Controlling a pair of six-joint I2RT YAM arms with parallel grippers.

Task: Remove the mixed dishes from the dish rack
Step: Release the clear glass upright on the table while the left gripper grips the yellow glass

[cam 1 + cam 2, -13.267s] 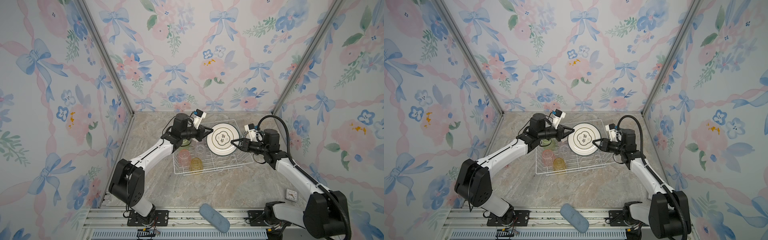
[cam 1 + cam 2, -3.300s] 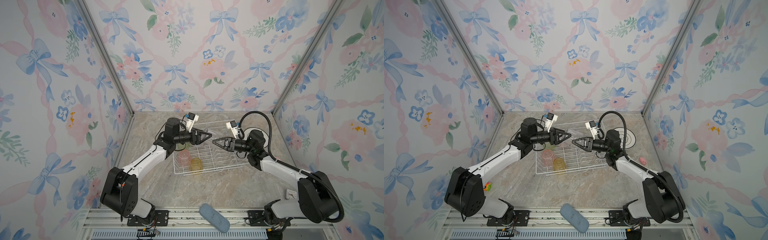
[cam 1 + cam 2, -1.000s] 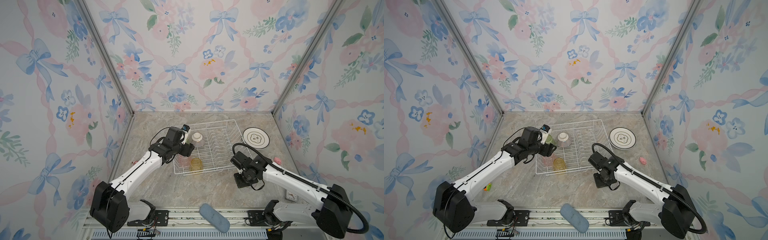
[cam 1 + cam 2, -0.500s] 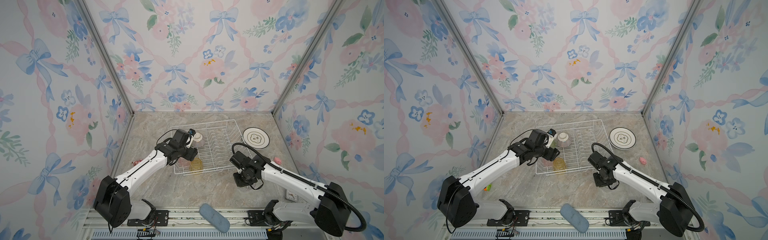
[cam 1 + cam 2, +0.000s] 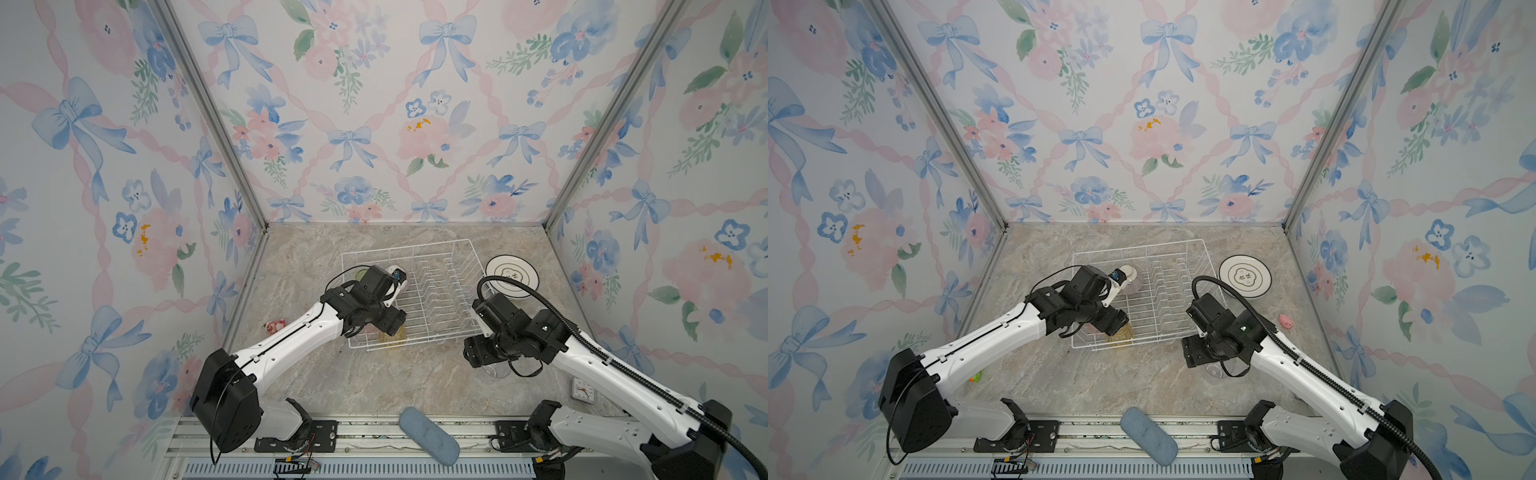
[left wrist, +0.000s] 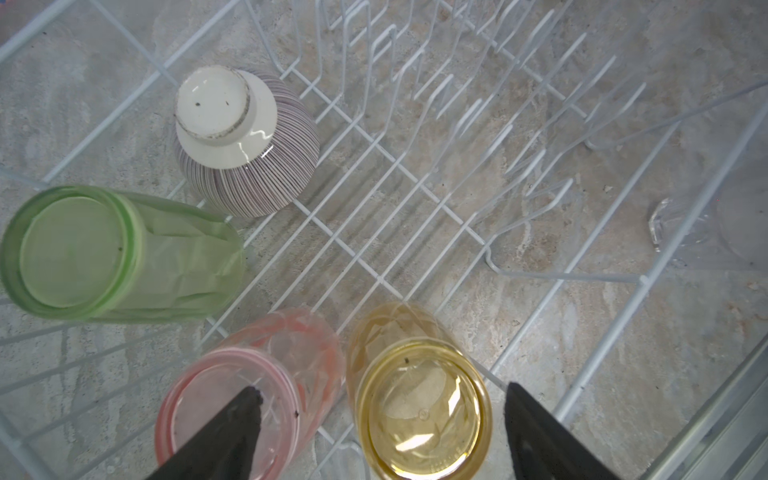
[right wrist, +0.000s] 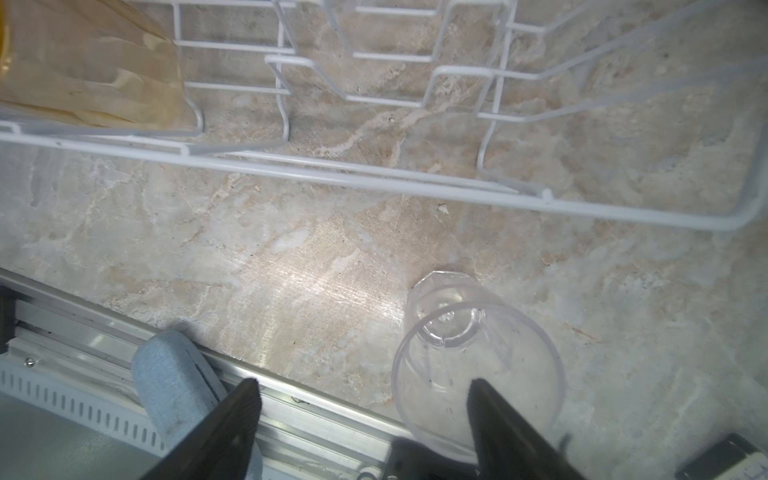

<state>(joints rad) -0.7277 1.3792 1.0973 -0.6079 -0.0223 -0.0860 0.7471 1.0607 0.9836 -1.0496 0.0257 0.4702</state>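
The marbled bench (image 5: pixel 374 382) carries the white wire dish rack (image 5: pixel 409 246), which sits a little toward 12 o'clock from the middle. The rack's upright prongs fill its 3 o'clock half and hold nothing.

The left arm reaches in from 8 o'clock. Its left gripper (image 6: pixel 380 392) hangs over the rack's 6 o'clock edge with the fingers (image 6: pixel 232 432) spread wide. In the wrist view they straddle the yellow tumbler (image 6: pixel 419 399), one tip over the pink tumbler (image 6: pixel 299 353); no contact shows.

The right arm comes from 5 o'clock. The right gripper (image 7: pixel 361 384) is outside the rack, off its 4 o'clock corner, fingers spread and pinching nothing. One fingertip overlaps the mouth of the clear tumbler (image 7: pixel 457 332).

The blue pad (image 5: pixel 429 435) lies on the rail at 6 o'clock.

The white dark-rimmed plates (image 5: pixel 512 274) lie flat on the bench at 2 o'clock, just beside the rack; their number cannot be told.

In the rack's 9 o'clock half, the striped bowl (image 6: pixel 249 153) stands upside down toward 12 o'clock. The green tumbler (image 6: pixel 104 253) is beside it at 10 o'clock. The pink and yellow tumblers stand side by side at the 6 o'clock edge. All three have their bases up.

The clear tumbler stands mouth up on the bare bench.

A small pink toy (image 5: pixel 1285 321) lies at 3 o'clock.
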